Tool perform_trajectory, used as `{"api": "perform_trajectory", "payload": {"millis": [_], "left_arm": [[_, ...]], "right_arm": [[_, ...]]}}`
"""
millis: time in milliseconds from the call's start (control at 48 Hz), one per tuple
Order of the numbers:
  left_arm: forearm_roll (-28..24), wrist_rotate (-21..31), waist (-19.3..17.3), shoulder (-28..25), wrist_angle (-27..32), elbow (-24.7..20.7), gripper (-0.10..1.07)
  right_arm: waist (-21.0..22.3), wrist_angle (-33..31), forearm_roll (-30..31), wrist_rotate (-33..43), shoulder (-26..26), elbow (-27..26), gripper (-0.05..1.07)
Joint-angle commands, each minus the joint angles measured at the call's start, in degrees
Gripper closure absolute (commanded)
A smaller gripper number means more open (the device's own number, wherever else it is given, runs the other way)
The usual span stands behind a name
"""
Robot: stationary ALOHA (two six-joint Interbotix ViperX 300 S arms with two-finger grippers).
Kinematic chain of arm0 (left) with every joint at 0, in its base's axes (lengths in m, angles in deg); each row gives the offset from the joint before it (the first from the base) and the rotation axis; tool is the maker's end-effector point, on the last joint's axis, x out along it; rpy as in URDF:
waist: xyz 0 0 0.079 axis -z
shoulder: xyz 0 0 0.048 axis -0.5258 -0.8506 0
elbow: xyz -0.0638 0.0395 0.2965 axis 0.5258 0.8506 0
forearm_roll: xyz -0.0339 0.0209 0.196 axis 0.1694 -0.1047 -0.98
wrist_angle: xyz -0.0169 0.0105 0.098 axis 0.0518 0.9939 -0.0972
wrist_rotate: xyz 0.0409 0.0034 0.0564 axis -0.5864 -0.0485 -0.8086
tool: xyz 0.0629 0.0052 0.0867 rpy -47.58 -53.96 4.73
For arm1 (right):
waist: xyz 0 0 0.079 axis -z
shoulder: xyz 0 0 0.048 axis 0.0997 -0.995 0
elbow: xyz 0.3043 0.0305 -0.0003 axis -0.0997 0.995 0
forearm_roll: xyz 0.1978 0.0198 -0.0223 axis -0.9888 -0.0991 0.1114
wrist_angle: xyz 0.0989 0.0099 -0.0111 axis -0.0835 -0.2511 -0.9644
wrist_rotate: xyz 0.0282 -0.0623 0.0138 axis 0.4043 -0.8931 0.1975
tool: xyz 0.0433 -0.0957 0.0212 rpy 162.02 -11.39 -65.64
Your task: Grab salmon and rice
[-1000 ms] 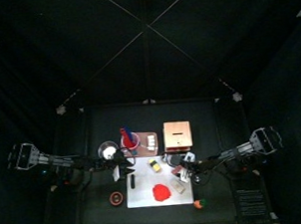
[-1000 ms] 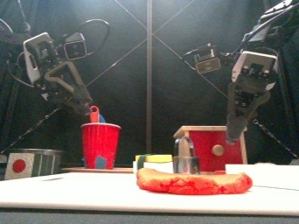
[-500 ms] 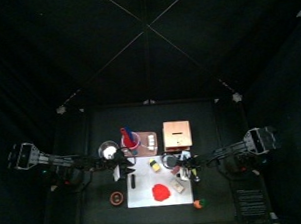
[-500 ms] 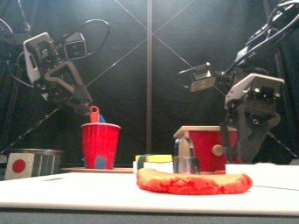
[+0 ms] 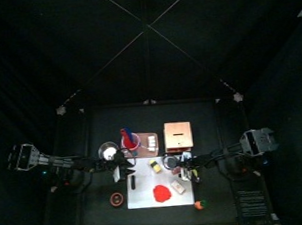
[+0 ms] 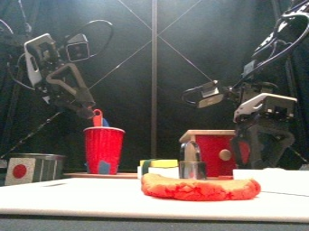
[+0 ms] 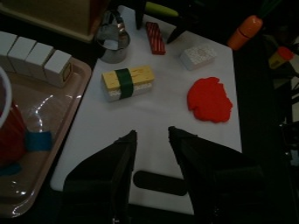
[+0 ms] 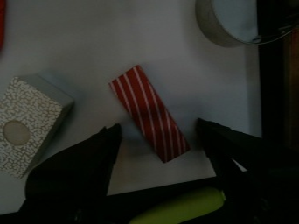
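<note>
Plainly the right gripper [image 8: 158,128] is the hand in play: its two jaws stand wide apart with the salmon between the pads, and it hangs low over the table on the right of the front view. Directly in that gap lies the salmon [image 8: 149,114], a red strip with white stripes, flat on the white board [image 8: 93,44]. Its long axis runs more along the jaws' own length than across the gap, slanted somewhat, so the jaws would close over its narrow width but a little askew; a small roll of the wrist looks wise before closing. Just beside the salmon, apart from it and outside one jaw, sits the rice [image 8: 35,109], a pale speckled block; it is not within the span, so I judge it needs a second reach or a shift sideways. Past the salmon on the other side is the rim of a metal cup [image 8: 239,22], near enough to watch. The left gripper [image 7: 151,136] rests raised over the opposite end of the board, jaws likewise parted but empty; from there both the salmon and the rice lie well apart from it, beyond a yellow roll [image 7: 128,80] and a red patty [image 7: 212,96], so the right arm is much the nearer.
</note>
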Motion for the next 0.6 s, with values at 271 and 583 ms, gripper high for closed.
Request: {"api": "perform_trajectory", "payload": {"millis": [271,583], "left_arm": [[-0.09,-0.35,-0.09,0.09,-0.53,-1.05,0.21],[-5.19,-0.09,1.32,0.09,-0.53,-3.08,0.20]], "right_arm": [[-1.23,0.53,-0.35,0.62,0.00,-1.49,0.39],[-1.23,-0.18,-0.26,0.88,1.67,-8.70,0.45]]}}
